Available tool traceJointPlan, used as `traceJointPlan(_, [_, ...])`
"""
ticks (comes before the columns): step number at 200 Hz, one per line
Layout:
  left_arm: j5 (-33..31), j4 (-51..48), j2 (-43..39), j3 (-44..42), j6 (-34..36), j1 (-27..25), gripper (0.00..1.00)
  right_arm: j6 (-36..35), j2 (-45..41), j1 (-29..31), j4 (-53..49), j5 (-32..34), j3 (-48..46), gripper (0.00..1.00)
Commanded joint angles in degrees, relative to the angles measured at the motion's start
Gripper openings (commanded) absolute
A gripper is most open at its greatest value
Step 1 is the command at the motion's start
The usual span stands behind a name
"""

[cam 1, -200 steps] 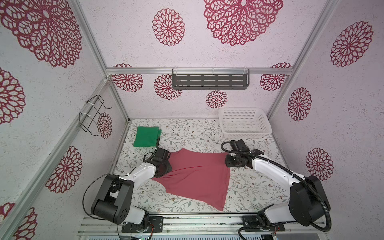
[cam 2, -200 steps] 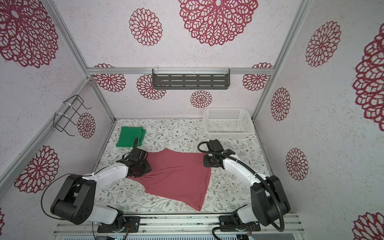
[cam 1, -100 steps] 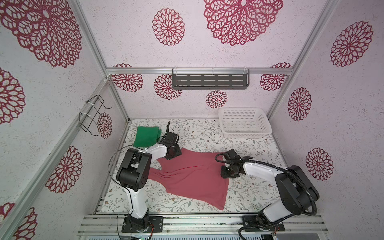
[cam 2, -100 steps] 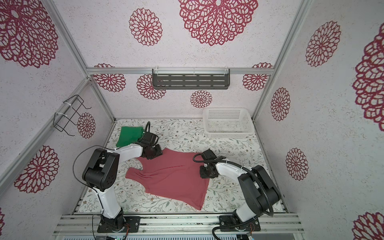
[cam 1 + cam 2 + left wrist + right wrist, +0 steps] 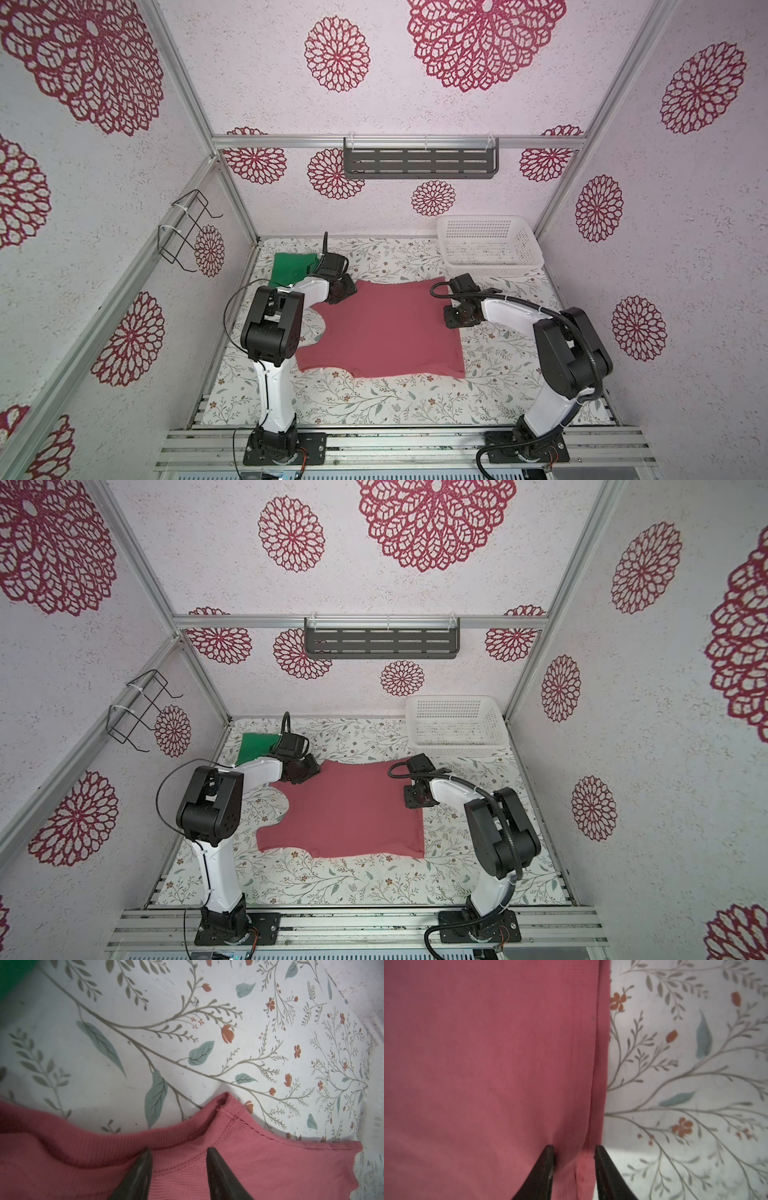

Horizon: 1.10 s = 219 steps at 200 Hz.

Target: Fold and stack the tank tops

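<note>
Tabletop (image 5: 374, 407) with a leaf-and-flower print carries everything in both top views. The red tank top (image 5: 386, 332) (image 5: 353, 812) lies spread flat at its centre, in 1 layer of outline, neckline and straps toward 9 o'clock and straight hem toward 3 o'clock. A white perforated basket (image 5: 492, 269) sits at 1 o'clock of the table, near the red top's far corner but apart from it. The green tank top (image 5: 291, 268) (image 5: 255, 746) lies folded small at 11 o'clock, partly hidden behind the left arm's wrist.

The left gripper (image 5: 347, 291) is down at the red top's 10 o'clock corner. In the left wrist view (image 5: 178, 1150) its 2 dark fingers stand partly apart over the ribbed strap band, which lies unpinched beneath them.

The right gripper (image 5: 451, 322) meets the hem at 3 o'clock. In the right wrist view (image 5: 574, 1147) its 2 fingers straddle the hem edge, which puckers between them, nipped there.
</note>
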Motion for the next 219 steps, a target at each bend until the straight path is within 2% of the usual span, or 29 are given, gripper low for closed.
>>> traceJointPlan(1, [-2.76, -3.21, 2.81, -0.59, 0.86, 1.44, 0.47, 5.33, -8.93, 5.12, -5.53, -4.84, -5.71, 0.36])
traceJointPlan(21, [-2.4, -2.68, 3.5, -0.4, 0.51, 1.44, 0.47, 13.16, -13.16, 10.18, -2.69, -9.13, -12.69, 0.36])
traceJointPlan(45, [-3.02, -2.63, 3.33, -0.58, 0.91, 1.44, 0.47, 18.78, -16.18, 12.45, -1.39, -9.42, -19.22, 0.36])
traceJointPlan(89, [-3.84, -3.44, 3.14, -1.2, 2.28, 1.88, 0.47, 20.2, -23.58, 9.9, -12.85, 0.48, -23.52, 0.35])
traceJointPlan(112, [-2.9, -3.41, 3.27, -0.89, 2.82, 1.88, 0.47, 19.64, -27.47, 7.92, -12.7, -1.15, -24.29, 0.36])
traceJointPlan(127, [-1.83, -3.38, 1.8, -0.85, 3.81, 1.64, 0.51, 19.45, -28.92, 7.93, -12.06, -3.58, -22.7, 0.37])
traceJointPlan(156, [-2.88, -9.16, -4.42, 1.02, 8.31, 0.57, 0.69, 18.59, -31.18, 7.84, -15.12, -4.77, -18.97, 0.38])
traceJointPlan(195, [-8.7, -23.95, -17.73, 2.39, 12.2, -1.38, 0.75, 17.94, -32.91, 7.75, -18.28, -6.43, -19.27, 0.38])
traceJointPlan(219, [-9.61, -33.01, -27.22, -2.67, 9.67, -3.79, 0.75, 18.19, -33.93, 7.75, -18.72, -7.3, -19.91, 0.39])
